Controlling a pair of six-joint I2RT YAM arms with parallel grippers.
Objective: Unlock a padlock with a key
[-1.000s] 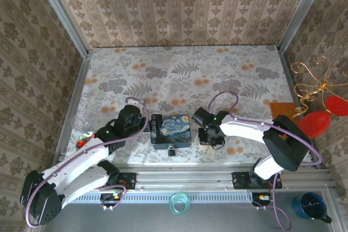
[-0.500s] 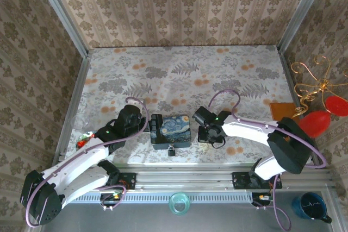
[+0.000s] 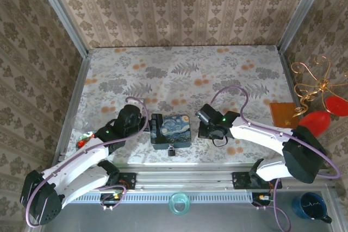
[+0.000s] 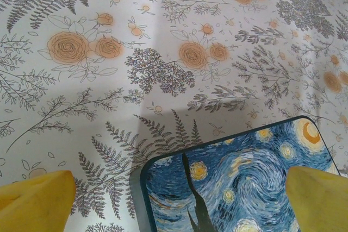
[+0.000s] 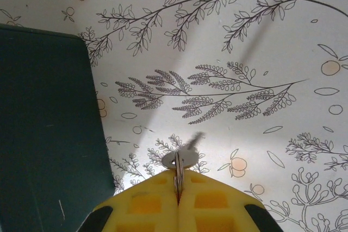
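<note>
The tiny dark padlock point(image 3: 171, 150) hangs at the front face of the blue Starry-Night box point(image 3: 170, 130), near the table's front edge. My right gripper point(image 5: 178, 182) is just right of the box, whose dark side point(image 5: 43, 129) is on the left in the right wrist view. Its yellow pads are shut on a thin ring, and a small silvery key point(image 5: 182, 157) dangles from it just above the tablecloth. In the top view my right gripper point(image 3: 205, 130) sits low beside the box. My left gripper point(image 4: 176, 202) is open, with its yellow fingertips point(image 4: 35, 199) straddling the box lid's far left corner point(image 4: 239, 172).
A red-and-green wrapper point(image 3: 83, 140) lies by the left wall. An orange mat point(image 3: 283, 113) and red shapes on gold wire point(image 3: 321, 113) stand at the right. A clear cup point(image 3: 178, 203) and a dark mug point(image 3: 310, 206) sit in front of the rail.
The right gripper's pads have closed onto the key's ring. Its wrist has shifted slightly away from the front edge and its elbow has swung right. The left arm has stayed still.
</note>
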